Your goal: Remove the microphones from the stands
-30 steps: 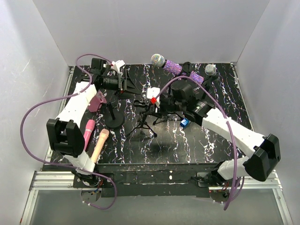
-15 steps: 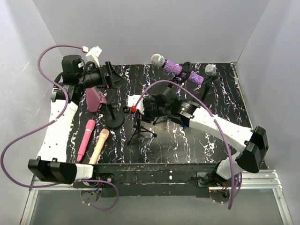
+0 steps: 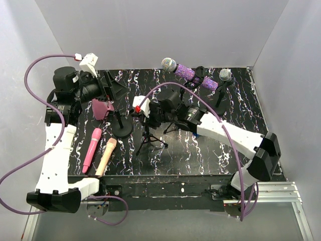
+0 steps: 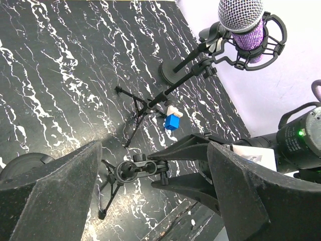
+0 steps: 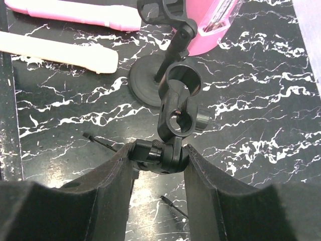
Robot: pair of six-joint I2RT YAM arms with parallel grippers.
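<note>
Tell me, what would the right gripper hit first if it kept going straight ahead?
Most likely the empty clip on the tripod stand. The stand's joint sits between the right gripper's fingers, seemingly touching them, and the clip is just beyond.

The left arm rises along the left edge, wrist bent to the right, toward the middle. The left gripper is held high with its fingers spread wide. The right arm stretches from the near-right corner toward the middle, and the right gripper pinches the stand.
</note>
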